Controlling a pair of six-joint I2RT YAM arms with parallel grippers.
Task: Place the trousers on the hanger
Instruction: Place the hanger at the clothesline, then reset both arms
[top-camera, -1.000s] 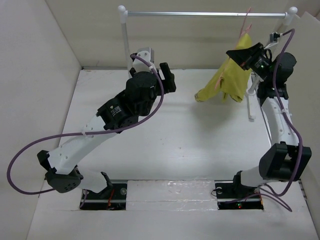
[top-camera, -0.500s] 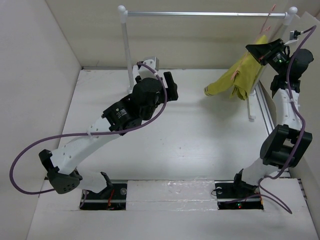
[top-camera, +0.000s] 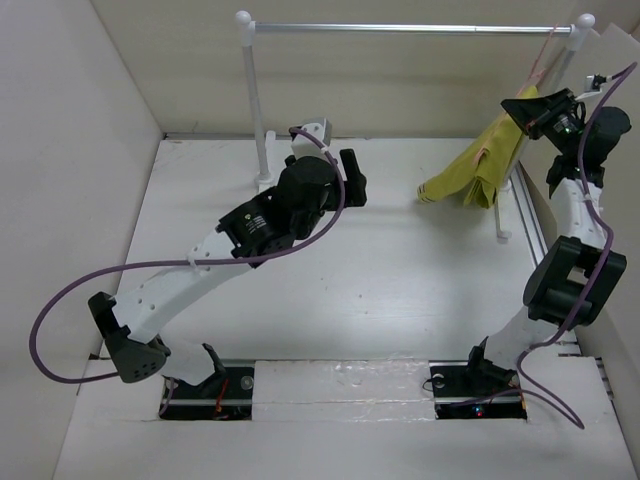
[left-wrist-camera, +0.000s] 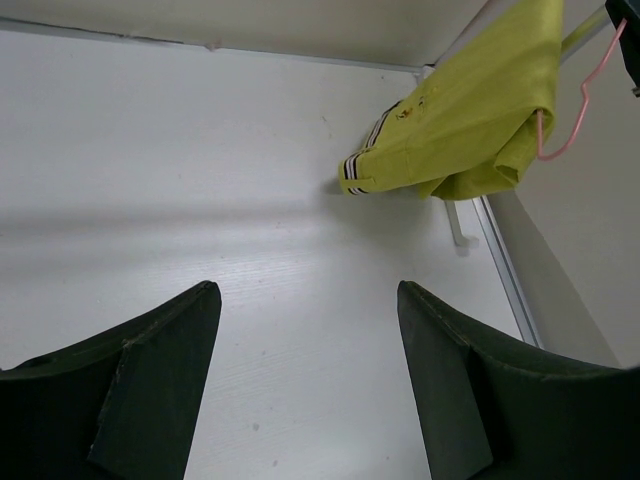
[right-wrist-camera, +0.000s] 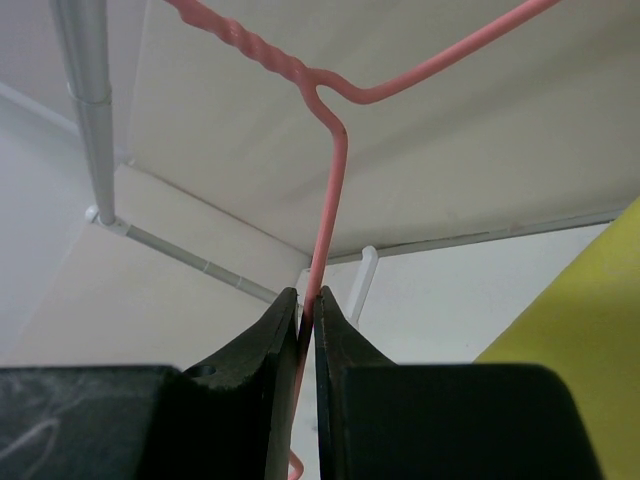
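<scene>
While the trousers (top-camera: 478, 168) hang draped over the pale pink hanger (right-wrist-camera: 330, 210), the hanger's wire is pinched between the clenched jaws of the right arm (top-camera: 585, 150), near the right end of the silver rail (top-camera: 400, 28). The yellow cloth is seen trailing down from beneath that end of the rail toward the table (top-camera: 380, 290), its striped waistband lowest; whether it touches the table cannot be told. Beneath the rail's left half, the jaws of the left arm (top-camera: 270, 215) are held spread wide, with nothing between them.
</scene>
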